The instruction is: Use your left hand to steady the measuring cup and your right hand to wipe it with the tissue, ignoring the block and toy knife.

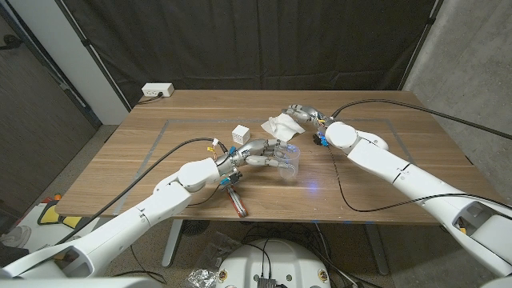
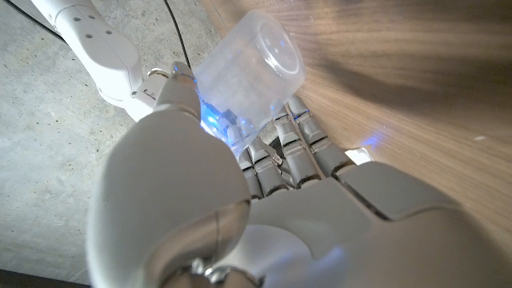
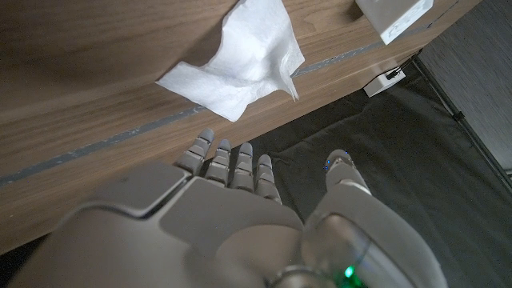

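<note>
The wooden table (image 1: 384, 172) carried everything but the cup, and both white arms reached over it from the near side. The left hand (image 1: 260, 154) was near the middle of the table and its fingers (image 2: 292, 144) were curled around the clear measuring cup (image 1: 290, 163), which was held upright a little above the table; in the left wrist view the cup (image 2: 250, 68) showed its round bottom, so I judged that the mouth pointed up. The right hand (image 1: 306, 112) was farther back, with nothing in it. Its fingers (image 3: 228, 164) were loosely bent, close together, the thumb standing apart, and it held itself just beside the white tissue (image 1: 281, 126) without touching it. In the right wrist view the crumpled tissue (image 3: 240, 68) lay straight ahead of those fingertips, so the coming move seemed to be a short reach forward and down to pinch it. The right hand was clearly the nearer one to the tissue. A small white block (image 1: 238, 132) stood just left of the tissue, and the toy knife (image 1: 235, 200) lay near the front edge, under the left forearm.
</note>
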